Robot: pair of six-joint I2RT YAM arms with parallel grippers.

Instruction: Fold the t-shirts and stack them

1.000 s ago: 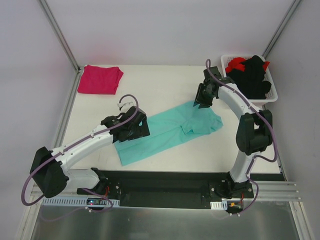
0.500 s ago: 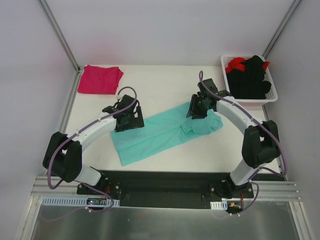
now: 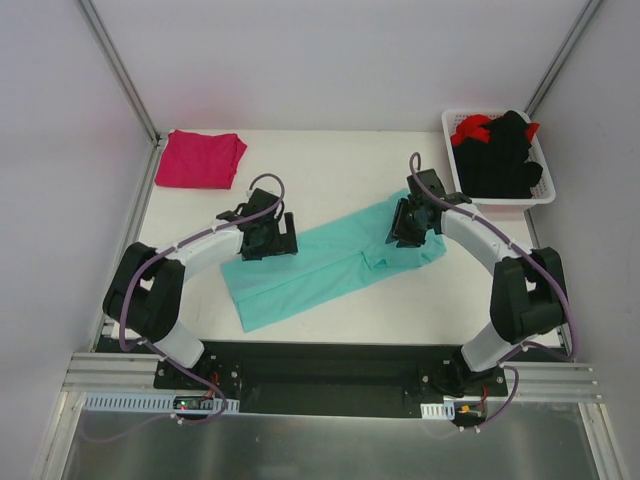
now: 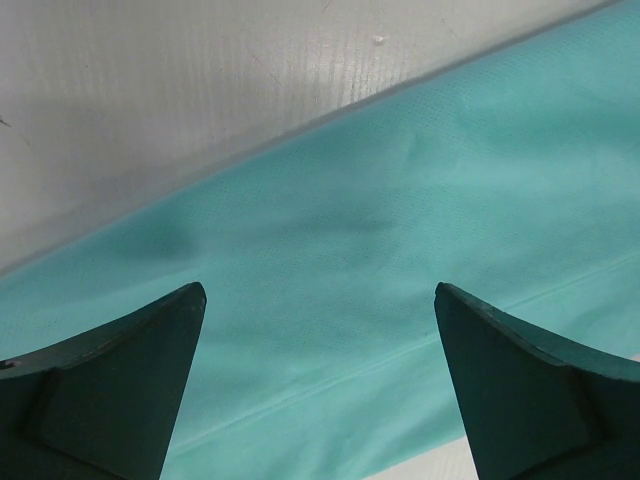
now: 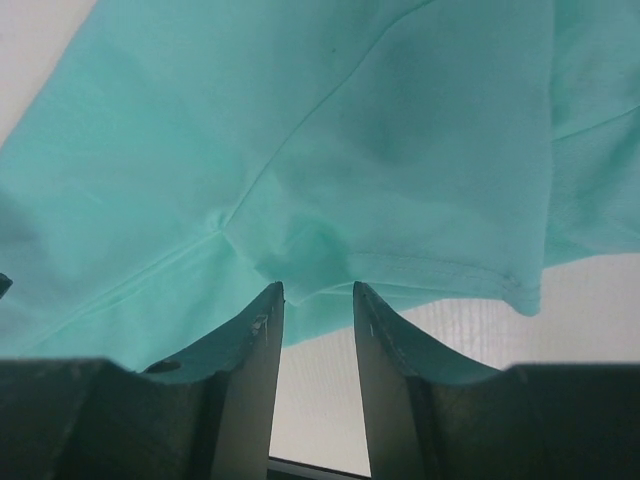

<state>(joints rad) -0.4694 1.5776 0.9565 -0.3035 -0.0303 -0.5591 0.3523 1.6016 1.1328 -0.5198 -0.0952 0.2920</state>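
While pink shirt (image 3: 200, 158) lies apart, basket (image 3: 500, 202) seemingly brims.

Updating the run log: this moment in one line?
left fingers open above teal shirt | right fingers open at shirt hem | pink shirt folded, far left | basket: black, red clothes

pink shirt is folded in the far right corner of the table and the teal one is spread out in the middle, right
Wrong corner: the top external view shows the pink shirt folded in the far left corner of the table, not the right. The teal shirt is spread out in the middle.
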